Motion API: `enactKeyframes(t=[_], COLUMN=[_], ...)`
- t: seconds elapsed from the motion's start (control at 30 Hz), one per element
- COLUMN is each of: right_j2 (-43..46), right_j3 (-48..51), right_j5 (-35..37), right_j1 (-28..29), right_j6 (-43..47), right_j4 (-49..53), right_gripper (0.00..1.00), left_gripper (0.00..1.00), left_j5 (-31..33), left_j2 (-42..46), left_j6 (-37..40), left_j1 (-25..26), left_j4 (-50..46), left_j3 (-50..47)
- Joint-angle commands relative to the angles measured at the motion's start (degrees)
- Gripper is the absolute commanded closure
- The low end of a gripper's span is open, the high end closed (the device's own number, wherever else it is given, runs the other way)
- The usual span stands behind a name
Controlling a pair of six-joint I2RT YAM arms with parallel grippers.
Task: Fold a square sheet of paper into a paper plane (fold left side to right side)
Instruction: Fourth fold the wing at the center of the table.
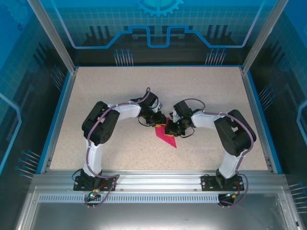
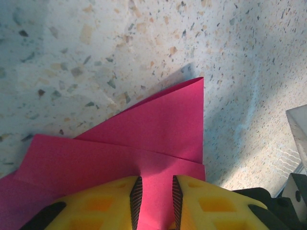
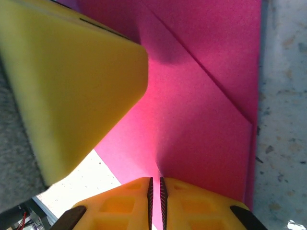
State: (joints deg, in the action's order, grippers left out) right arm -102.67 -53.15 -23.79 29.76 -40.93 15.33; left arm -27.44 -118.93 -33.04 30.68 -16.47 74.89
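I am looking at a thin, smooth magenta-pink paper sheet (image 1: 167,139). It is folded with sharp creases into a pointy shape and is lying in the middle of the flat speckled stone-look table (image 1: 96,86). My right gripper (image 3: 155,201) is holding its fingers slightly apart on the paper. My left gripper (image 2: 157,199) is holding its yellow ribbed fingers (image 2: 204,201) a little apart at the paper's far left part. Wide bare table is lying all around.

table (image 1: 216,96) centre: pink paper (image 1: 166,138), folded, tip toward 5 o'clock | left gripper (image 1: 156,120) at its 11 o'clock corner | right gripper (image 1: 171,128) on its 3 o'clock edge
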Motion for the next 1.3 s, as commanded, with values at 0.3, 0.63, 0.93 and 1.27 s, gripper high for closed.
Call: enactKeyframes(t=[0.3,0.63,0.93,1.27], right_j2=[2.27,5.57,8.47,12.50], right_j3=[4.64,10.71,14.41,19.23], right_j5=[4.32,4.28,4.58,5.19], right_j1=[1.09,1.10,1.07,1.02], right_j6=[4.53,5.16,5.86,4.98], right_j4=[12.25,14.06,16.04,16.99], right_gripper=[0.85,0.85,0.85,0.85], left_gripper=[0.71,0.72,0.72,0.72], left_j5=[3.59,3.97,4.32,4.55], left_j2=[-2.61,-2.85,-2.96,-2.82], left_j6=[0.25,0.34,0.34,0.46], left_j1=[-0.46,-0.70,-0.77,-0.77], left_j4=[-1.37,-1.79,-1.98,-2.16], left_j3=[-1.28,-1.08,-0.99,-0.91])
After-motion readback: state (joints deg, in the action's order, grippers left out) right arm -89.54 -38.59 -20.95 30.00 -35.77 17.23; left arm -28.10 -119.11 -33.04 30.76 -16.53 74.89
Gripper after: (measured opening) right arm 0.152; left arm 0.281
